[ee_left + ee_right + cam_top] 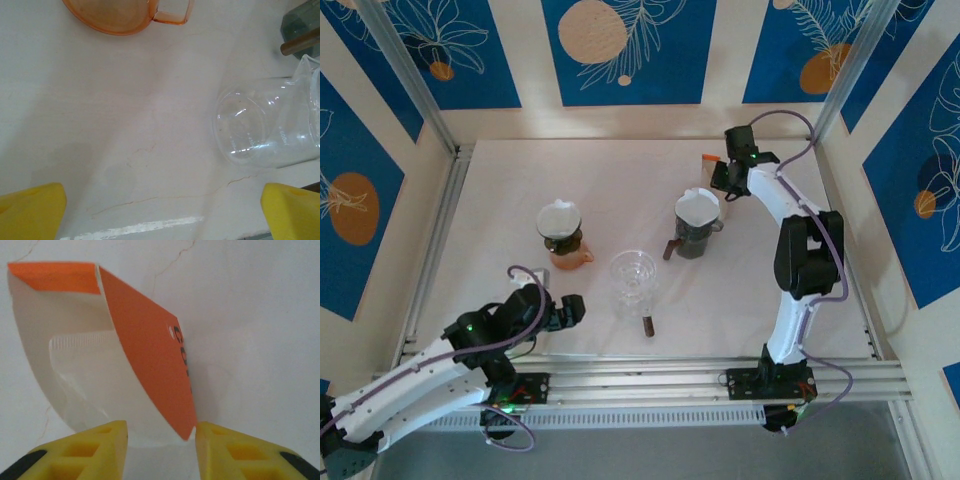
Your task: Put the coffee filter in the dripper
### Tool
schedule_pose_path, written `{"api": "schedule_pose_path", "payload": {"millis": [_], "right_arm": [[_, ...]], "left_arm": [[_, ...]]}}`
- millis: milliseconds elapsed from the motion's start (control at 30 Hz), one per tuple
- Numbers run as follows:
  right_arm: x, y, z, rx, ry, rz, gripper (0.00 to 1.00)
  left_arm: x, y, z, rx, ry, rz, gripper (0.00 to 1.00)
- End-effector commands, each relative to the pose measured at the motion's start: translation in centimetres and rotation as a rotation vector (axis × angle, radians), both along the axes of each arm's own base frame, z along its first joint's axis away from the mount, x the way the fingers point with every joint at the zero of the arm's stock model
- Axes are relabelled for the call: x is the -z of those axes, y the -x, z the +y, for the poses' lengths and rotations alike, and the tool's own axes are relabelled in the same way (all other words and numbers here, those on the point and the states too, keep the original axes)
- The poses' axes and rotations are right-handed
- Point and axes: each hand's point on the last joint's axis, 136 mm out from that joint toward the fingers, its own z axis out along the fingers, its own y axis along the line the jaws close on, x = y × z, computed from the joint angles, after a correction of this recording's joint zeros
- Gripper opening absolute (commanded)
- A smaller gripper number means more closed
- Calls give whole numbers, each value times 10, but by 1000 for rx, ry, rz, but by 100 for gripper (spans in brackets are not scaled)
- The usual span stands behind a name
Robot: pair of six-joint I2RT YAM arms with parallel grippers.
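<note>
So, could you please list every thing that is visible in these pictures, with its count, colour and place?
orange dripper: 1, orange, left of the table's centre.
dark dripper: 1, dark grey with a brown handle, right of centre.
coffee filters: 2, white, one in each dripper.
glass carafe: 1, clear, between the drippers, nearer the arms.
brown piece: 1, brown, just in front of the carafe.
filter package: 1, orange and white, open, far right; filter count inside unclear.
table: 1, white.
left gripper: 1, yellow fingers, open, near left.
right gripper: 1, yellow fingers, either side of the package's edge; grip unclear.
</note>
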Motion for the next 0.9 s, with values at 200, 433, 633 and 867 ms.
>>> {"api": "schedule_pose_path", "payload": {"millis": [200,433,633,867], "right_arm": [[4,-14,-6,-31,49,14,25],[4,-11,-9,-56,113,15,14],[1,-7,-11,-86,197,15,7],[-11,6,-23,-85,266,2,3]], "left_arm": [[3,-2,-6,6,17,8,100],[6,-1,-6,3,20,15,100],[8,-1,-6,4,23,19,100],[9,0,-8,10,33,18,100]]}}
